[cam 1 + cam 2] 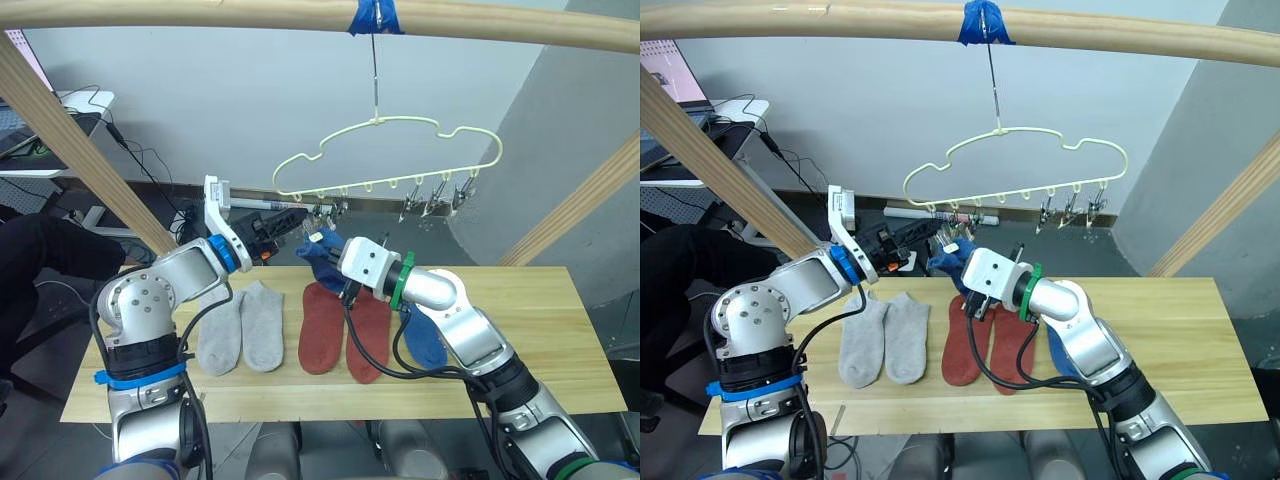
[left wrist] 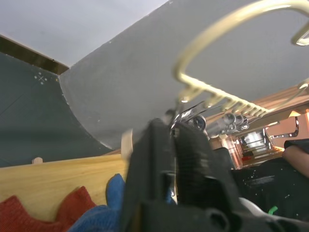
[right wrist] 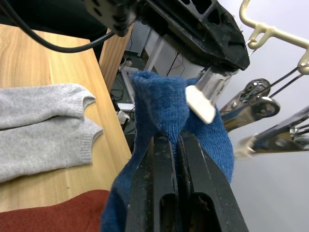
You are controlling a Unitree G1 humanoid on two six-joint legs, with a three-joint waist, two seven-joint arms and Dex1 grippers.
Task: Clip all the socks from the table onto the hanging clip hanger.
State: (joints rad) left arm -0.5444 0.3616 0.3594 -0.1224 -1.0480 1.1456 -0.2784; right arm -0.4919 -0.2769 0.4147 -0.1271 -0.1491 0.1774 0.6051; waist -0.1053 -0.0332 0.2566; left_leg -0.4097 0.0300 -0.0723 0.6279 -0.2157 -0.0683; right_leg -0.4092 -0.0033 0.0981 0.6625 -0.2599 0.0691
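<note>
The cream clip hanger (image 1: pixel 390 150) hangs from the top pole, with silver clips (image 1: pixel 440 195) along its bottom bar. My left gripper (image 1: pixel 298 216) is shut on the leftmost clip (image 2: pixel 189 114). Just below it, my right gripper (image 1: pixel 328 250) is shut on a blue sock (image 3: pixel 164 106) and holds its edge against that clip. On the table (image 1: pixel 540 330) lie two grey socks (image 1: pixel 242 325), two rust red socks (image 1: pixel 345 335), and another blue sock (image 1: pixel 425 340) partly hidden behind my right arm.
A wooden pole (image 1: pixel 200 12) crosses overhead, with blue tape (image 1: pixel 375 18) where the hook hangs. Slanted poles stand at the left (image 1: pixel 80 150) and right (image 1: pixel 590 200). A desk with cables (image 1: pixel 90 105) and a person's dark-clad leg (image 1: pixel 40 250) are at the far left.
</note>
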